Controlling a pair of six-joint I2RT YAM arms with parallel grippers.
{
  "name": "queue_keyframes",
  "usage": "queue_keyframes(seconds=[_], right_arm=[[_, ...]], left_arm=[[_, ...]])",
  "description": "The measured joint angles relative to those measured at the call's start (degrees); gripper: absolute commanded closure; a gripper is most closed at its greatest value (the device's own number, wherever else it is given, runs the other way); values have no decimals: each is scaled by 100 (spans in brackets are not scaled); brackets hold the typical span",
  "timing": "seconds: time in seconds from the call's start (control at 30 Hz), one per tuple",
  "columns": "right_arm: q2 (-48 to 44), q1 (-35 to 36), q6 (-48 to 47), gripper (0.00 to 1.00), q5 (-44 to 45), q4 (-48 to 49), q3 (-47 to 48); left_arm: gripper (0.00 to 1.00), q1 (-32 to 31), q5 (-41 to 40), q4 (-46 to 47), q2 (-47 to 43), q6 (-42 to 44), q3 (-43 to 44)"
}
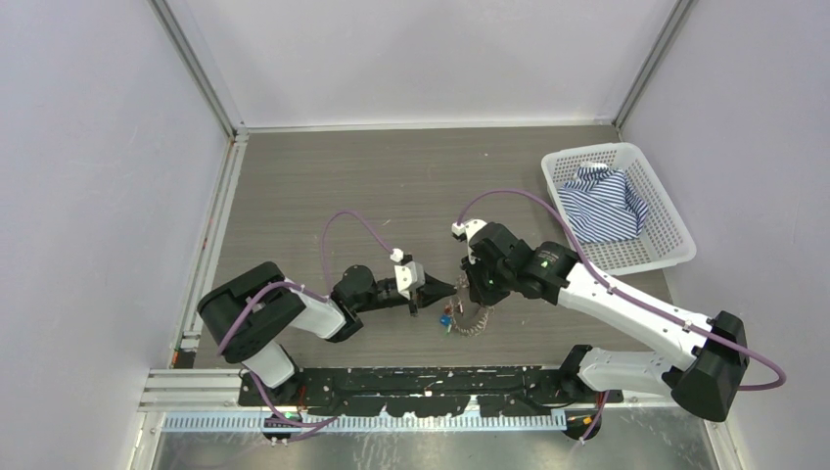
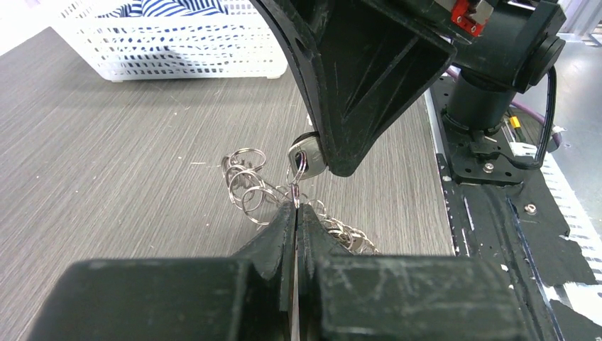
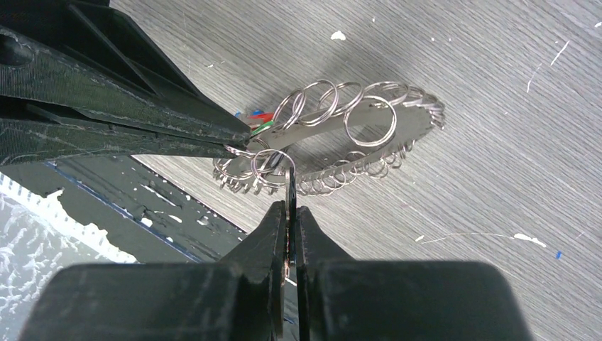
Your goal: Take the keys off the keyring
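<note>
The keyring point(image 3: 383, 117) is an open silvery hoop whose rim is threaded all round with small split rings point(image 3: 317, 99). It hangs in the air close to the near edge of the grey wood-grain worktop point(image 1: 372, 176), about midway along it, just beyond the black rail that carries the arm bases. Keys point(image 3: 261, 122) with red and green heads hang at the hoop's near-left rim, mostly hidden behind the left tool; the overhead view shows a blue head there too.

The right tool point(image 3: 289, 207) is closed on a silver key point(image 2: 307, 158), whose rounded head juts from the fingertips just above the keyring. One split ring point(image 2: 297, 181) passes through that head and runs down into the left tool point(image 2: 295, 211), whose fingers are pinched tight on its wire. The two tools meet tip to tip over the keyring's far-left side.

A white plastic basket point(image 1: 666, 257) holding a blue-and-white striped cloth point(image 1: 602, 201) stands at the far right corner of the worktop, well apart.
</note>
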Motion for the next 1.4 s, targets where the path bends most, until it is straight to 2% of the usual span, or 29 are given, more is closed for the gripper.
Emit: queue_keyframes(seconds=[0.13,0.23,0.87,1.4], right_arm=[[0,-7,-39,99,52,-35,59],[0,-33,-92,99,120,-129,192],[52,-35,-219,99,7,-245,560],[79,-2,-221,99,-15,-249,573]], left_arm=[[72,0,-7,35,-4,-26,-4],[67,0,-9,61,-26,-72,-15],[66,0,-63,-205,-197,31,267],[70,0,-28,-542,-70,26,455]])
